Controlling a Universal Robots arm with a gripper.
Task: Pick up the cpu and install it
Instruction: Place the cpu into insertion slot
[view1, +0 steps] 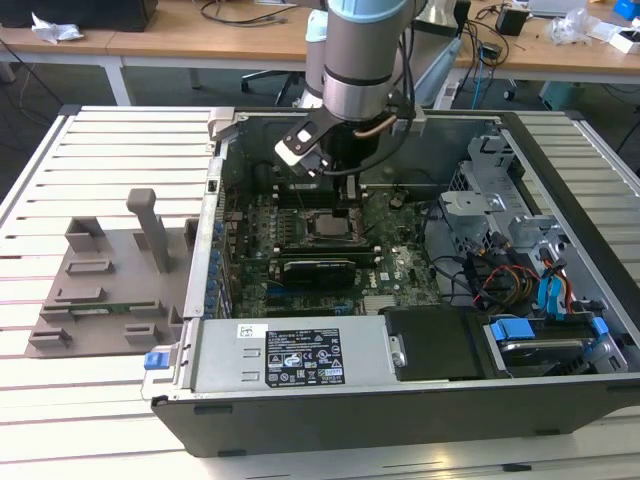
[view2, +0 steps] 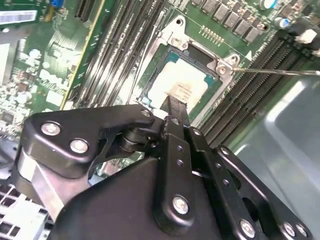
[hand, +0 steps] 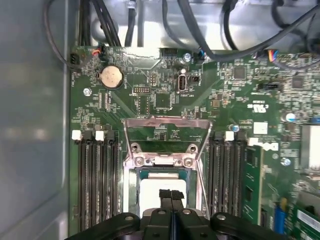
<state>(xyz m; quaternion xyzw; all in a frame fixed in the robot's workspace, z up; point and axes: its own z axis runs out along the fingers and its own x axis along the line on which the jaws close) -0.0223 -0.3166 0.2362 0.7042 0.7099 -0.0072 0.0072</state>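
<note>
exterior view: even, diffuse overhead room light, cool cast. slatted surface (view1: 100, 150) bright, near white. computer case (view1: 400, 400) interior dim, deepest shadow under the arm (view1: 365, 60), at twelve o'clock of the motherboard (view1: 390, 225). soft sheen on the arm's metal sleeve.
second wrist view: cpu (view2: 182, 85) lid washed pale by glare. gripper (view2: 176, 104) body close to the lens, soft, with small highlights on its screws.
first wrist view: board evenly lit. case wall (hand: 30, 125) a blurred grey with faint reflections.

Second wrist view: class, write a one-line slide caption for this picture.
Gripper, fingers shut, tip over the cpu lying inside the open socket frame.
</note>
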